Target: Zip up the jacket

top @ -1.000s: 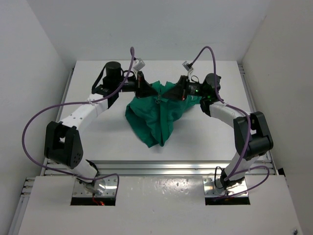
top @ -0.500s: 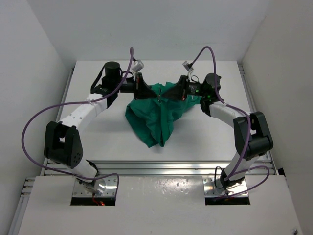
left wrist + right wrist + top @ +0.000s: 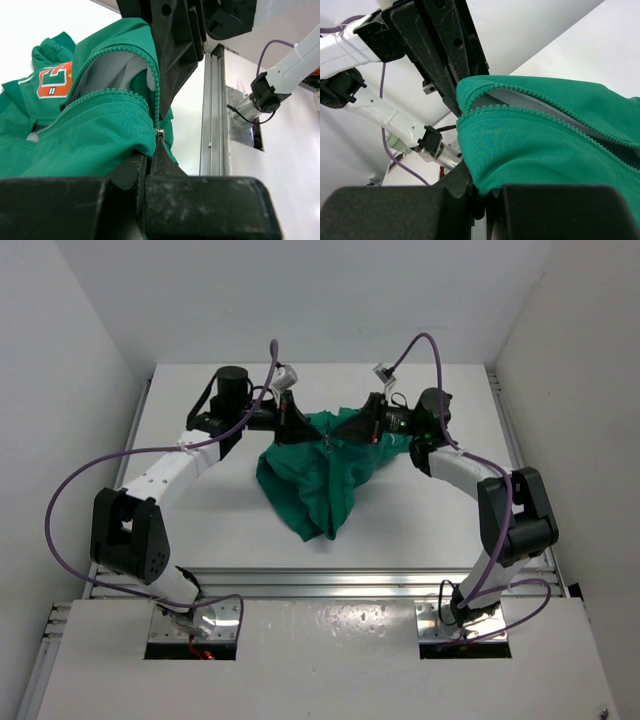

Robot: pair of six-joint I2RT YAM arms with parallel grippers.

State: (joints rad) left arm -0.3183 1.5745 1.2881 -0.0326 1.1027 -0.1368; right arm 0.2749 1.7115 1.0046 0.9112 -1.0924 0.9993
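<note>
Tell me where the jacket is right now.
In the top view the jacket lies centred on the table, its far edge pinched by the left gripper and the right gripper.

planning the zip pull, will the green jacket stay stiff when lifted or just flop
Probably floppy: the jacket sags in folds below both grippers. Likely light, since thin fabric drapes from the fingers. The toothed zip edge may give some grip.

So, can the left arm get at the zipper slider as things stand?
Probably not yet. The zipper slider hangs just past the left gripper with nothing between them, but that gripper is shut on the jacket, as is the right gripper; it must let go first.
</note>
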